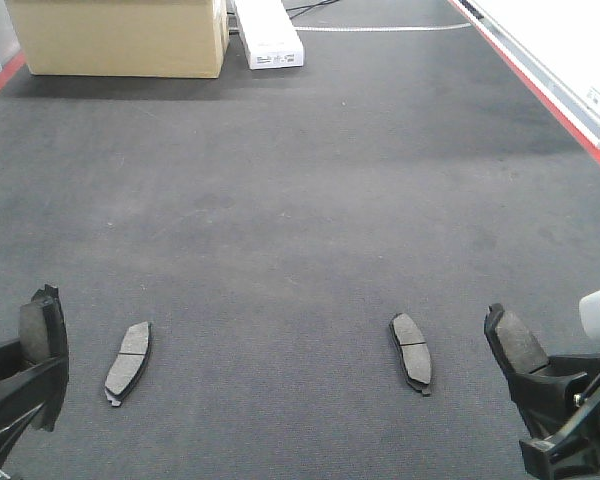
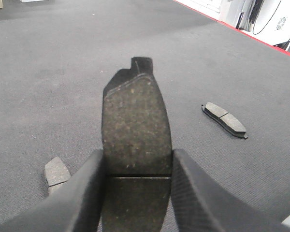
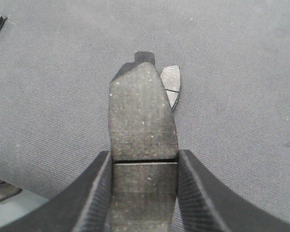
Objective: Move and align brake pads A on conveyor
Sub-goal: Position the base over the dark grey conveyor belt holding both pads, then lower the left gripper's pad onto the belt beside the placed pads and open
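Left gripper (image 2: 137, 169) clamped on 1 pad (image 2: 135, 128), pad sticking up between fingers, held above belt (image 1: 300, 220). Right gripper (image 3: 144, 166) same deal, squeezing another pad (image 3: 142, 111) off belt. 2 more pads lying flat on belt: left one (image 1: 128, 362) just beside left gripper, right one (image 1: 411, 351) near right gripper, well apart from each other. Cardboard box (image 1: 120, 35) and white box (image 1: 268, 35) way down far end.
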{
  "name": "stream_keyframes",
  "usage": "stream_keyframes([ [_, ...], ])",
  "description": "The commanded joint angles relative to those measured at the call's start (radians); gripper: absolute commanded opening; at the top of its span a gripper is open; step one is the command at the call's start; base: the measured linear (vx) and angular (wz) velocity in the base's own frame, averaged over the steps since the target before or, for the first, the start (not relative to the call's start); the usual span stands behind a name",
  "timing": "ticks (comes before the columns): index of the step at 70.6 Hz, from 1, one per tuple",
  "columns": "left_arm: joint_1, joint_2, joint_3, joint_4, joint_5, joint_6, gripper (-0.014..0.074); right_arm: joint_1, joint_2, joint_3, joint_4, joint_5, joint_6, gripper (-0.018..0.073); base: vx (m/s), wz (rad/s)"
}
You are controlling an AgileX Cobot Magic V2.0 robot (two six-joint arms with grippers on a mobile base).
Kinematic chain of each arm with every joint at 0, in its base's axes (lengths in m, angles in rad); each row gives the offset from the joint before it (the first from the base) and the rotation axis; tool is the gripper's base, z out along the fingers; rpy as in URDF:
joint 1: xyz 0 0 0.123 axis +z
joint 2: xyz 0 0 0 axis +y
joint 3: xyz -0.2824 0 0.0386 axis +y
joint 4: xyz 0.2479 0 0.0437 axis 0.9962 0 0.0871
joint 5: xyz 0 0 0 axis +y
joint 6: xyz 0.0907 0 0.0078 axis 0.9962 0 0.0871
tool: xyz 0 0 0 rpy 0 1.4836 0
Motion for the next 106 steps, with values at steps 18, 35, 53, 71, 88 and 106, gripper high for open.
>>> stream_keyframes([
  [18, -0.003, -0.004, -0.031, 0.006, -0.092, -0.002, 0.0128, 0.0, -0.007, -0.03, -0.005, -0.08, -0.009, 0.0183, 0.0, 0.0],
  [35, -0.003, -0.004, -0.031, 0.006, -0.092, -0.002, 0.0128, 0.0, -0.007, -0.03, -0.005, -0.08, -0.009, 0.0183, 0.0, 0.0],
  [53, -0.003, -0.004, -0.031, 0.006, -0.111, -0.002, 0.0128, 0.0, -0.007, -0.03, -0.005, -0.08, -0.009, 0.0183, 0.0, 0.0],
  [71, -0.003, 0.034, -0.032, -0.003, -0.15, -0.002, 0.0128, 0.0, -0.007, -0.03, -0.005, -0.08, -0.009, 0.0183, 0.0, 0.0],
  [88, -0.003, 0.326, -0.177, -0.03, -0.185, -0.003, 0.0129, 0.0, -0.007, -0.03, -0.005, -0.08, -0.009, 0.0183, 0.0, 0.0],
  [106, -0.003, 0.712, -0.421, -0.202, -0.13, -0.003, 0.0129, 0.0, -0.007, -0.03, -0.005, -0.08, -0.009, 0.0183, 0.0, 0.0],
])
